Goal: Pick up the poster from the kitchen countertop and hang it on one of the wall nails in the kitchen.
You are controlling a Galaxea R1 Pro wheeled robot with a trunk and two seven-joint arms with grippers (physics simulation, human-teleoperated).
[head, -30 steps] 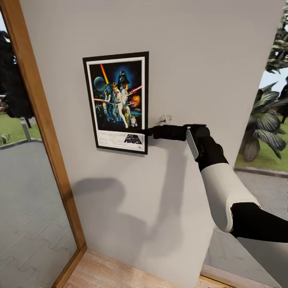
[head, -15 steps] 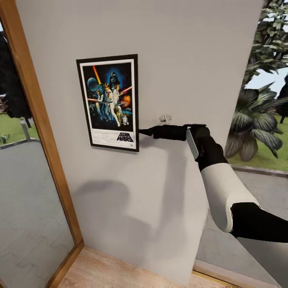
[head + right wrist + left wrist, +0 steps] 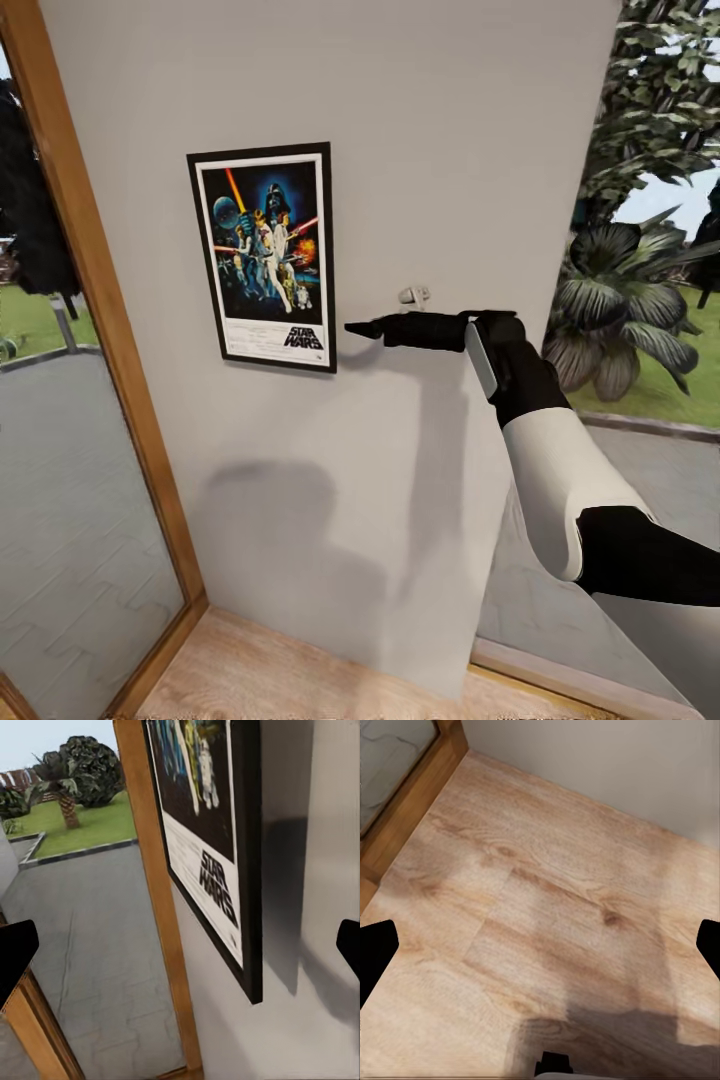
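Poster [image 3: 263,256] flat on wall, apparently hung. Right tool [image 3: 362,328] just beside frame edge, fingers apart, empty. Advise straight retreat, no frame contact.

The poster [image 3: 262,256] hangs flat and upright on the light-grey wall [image 3: 440,150], in its upper left part, near the wooden frame [image 3: 100,330] that runs down the wall's left edge. The right gripper [image 3: 362,328] points toward the poster's lower right corner, its dark tip just beside the black frame with a sliver of wall between them. A small pale fitting [image 3: 413,295] juts from the wall just above the arm. Shadows darken the wall's lower half, above the pale wooden floor [image 3: 300,680]. Leafy plants [image 3: 630,310] stand past the wall's right edge.
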